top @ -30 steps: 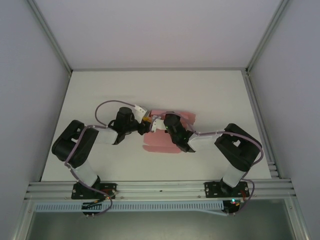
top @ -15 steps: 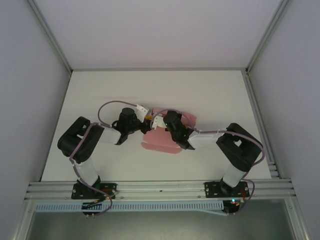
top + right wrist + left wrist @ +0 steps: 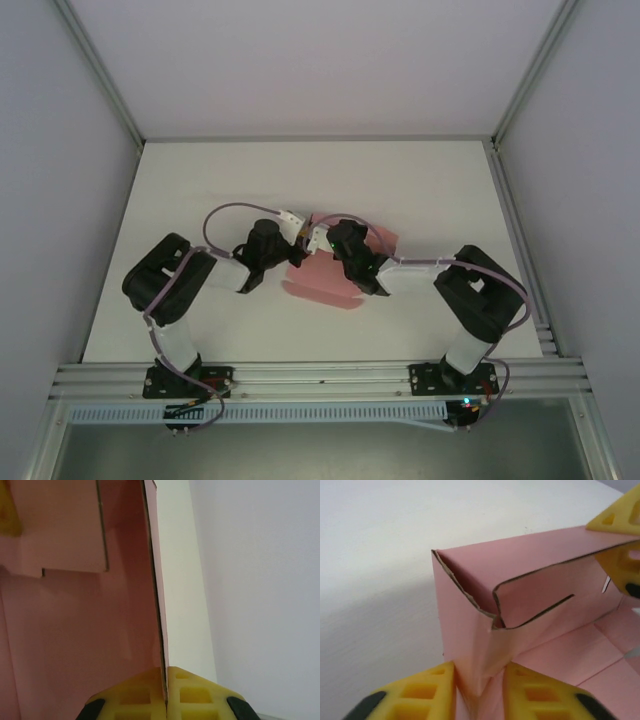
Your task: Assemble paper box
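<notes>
Scene: two arms reach in from the near edge of a white bench (image 3: 420, 190) and meet close to its middle, wrists almost nose to nose

Paper box: the paper box (image 3: 322, 287), thin pale-pink card only partly folded, sits near the bench's centre beneath both wrists; from above, a flat panel spreads out toward 6 o'clock and a pink corner pokes out at 3 o'clock beyond the right wrist

Left tool: the left tool (image 3: 480, 670) is partly open around a raised corner of the card, where two walls meet in a crumpled fold; its yellow fingers (image 3: 420, 695) sit one on each side of that fold, at 6 o'clock in the left wrist view

Folded wall: above those fingers a wall stands up from the bench, its top flap bent over inward, with a cut slit along the inner face

Right tool: the right tool (image 3: 165, 674) is clenched on the thin edge of an upright pink panel, the pads pressed flat against either face of the card; in the left wrist view its yellow tips show at 2 o'clock, pinching the far end of the same wall

Surroundings: bare white bench lies just beside the box's outer face
</notes>
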You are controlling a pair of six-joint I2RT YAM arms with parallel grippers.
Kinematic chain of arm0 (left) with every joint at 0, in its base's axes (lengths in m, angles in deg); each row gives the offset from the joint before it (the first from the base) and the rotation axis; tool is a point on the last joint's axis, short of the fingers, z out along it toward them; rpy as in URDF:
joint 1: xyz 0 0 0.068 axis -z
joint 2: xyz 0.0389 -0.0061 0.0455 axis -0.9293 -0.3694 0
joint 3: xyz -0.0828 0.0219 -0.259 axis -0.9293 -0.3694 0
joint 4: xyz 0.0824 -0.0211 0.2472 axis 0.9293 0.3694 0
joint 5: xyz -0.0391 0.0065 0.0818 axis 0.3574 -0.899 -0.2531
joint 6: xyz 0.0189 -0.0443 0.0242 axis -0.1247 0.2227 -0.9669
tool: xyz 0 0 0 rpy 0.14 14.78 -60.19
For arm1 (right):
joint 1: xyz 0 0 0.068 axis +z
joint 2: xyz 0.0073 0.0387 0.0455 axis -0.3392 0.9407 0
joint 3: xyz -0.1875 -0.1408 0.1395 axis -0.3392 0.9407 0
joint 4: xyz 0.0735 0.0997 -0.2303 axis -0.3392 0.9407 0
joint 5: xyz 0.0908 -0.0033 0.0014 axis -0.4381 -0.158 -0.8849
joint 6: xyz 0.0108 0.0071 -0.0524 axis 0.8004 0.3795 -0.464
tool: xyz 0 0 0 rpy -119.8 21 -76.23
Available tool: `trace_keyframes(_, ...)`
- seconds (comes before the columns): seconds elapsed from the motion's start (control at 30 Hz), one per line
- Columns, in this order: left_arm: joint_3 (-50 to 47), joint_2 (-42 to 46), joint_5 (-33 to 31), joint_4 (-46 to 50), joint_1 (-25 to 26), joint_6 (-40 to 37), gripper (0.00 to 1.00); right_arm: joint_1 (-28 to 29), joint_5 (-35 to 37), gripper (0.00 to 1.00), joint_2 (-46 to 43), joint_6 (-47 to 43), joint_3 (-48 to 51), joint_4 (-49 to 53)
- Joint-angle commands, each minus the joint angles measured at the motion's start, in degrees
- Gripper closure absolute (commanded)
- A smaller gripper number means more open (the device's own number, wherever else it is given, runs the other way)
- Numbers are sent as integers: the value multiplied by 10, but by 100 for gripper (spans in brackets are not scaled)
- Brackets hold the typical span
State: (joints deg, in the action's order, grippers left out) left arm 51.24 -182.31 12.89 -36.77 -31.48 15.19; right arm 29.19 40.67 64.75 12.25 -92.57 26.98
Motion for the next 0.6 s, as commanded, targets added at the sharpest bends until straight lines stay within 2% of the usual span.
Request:
trace_keyframes(0.0,6,-7,21,-47,6,4,60,20,-101,100,14,36,6,74)
trace_keyframes(0.07,7,-10,50,-50,1,12,60,18,-103,100,13,39,5,74)
trace_keyframes(0.17,9,-9,73,-47,-5,14,65,14,-111,100,8,40,5,77)
trace_keyframes(0.23,6,-2,82,-40,-8,6,63,11,-124,100,1,39,7,84)
trace_keyframes(0.27,2,3,97,-38,-10,3,58,8,-131,100,-1,39,8,88)
trace_keyframes(0.4,-13,21,157,-33,-24,-10,59,3,-132,100,-6,35,8,95)
trace_keyframes(0.5,10,9,162,-6,-29,-15,65,3,-141,100,-13,36,5,108)
trace_keyframes(0.57,21,1,171,-10,-31,-11,62,3,-149,100,-13,42,1,119)
